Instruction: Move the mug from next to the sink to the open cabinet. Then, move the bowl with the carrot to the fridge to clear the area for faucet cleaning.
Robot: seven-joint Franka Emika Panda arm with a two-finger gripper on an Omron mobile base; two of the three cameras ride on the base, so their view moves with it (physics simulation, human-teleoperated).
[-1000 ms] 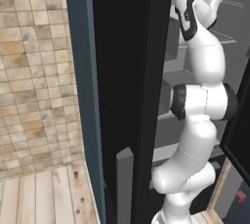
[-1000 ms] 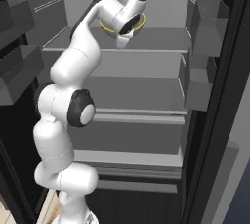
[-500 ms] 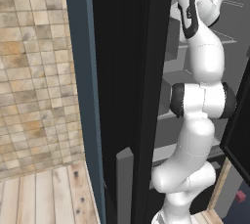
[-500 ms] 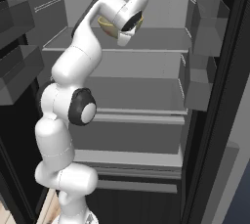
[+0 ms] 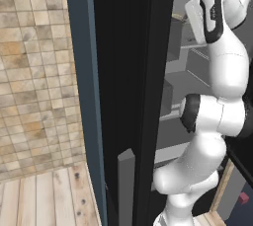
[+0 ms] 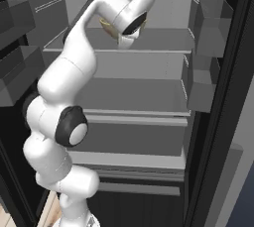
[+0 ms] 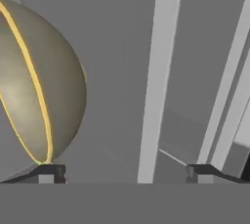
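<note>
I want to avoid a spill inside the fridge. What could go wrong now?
1. In the hand view the bowl sits beside the left fingertip, with the fingertips far apart, so a sideways move may knock it.
2. In the right base view the bowl peeks from behind the wrist above the top shelf; pulling back carelessly may drag it off.

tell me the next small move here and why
Probably draw the gripper straight back out of the fridge. In the hand view the jaws stand wide apart with nothing between them, and the bowl sits off to one side on the grey shelf, apparently released, so backing away clear of its rim seems right.
</note>
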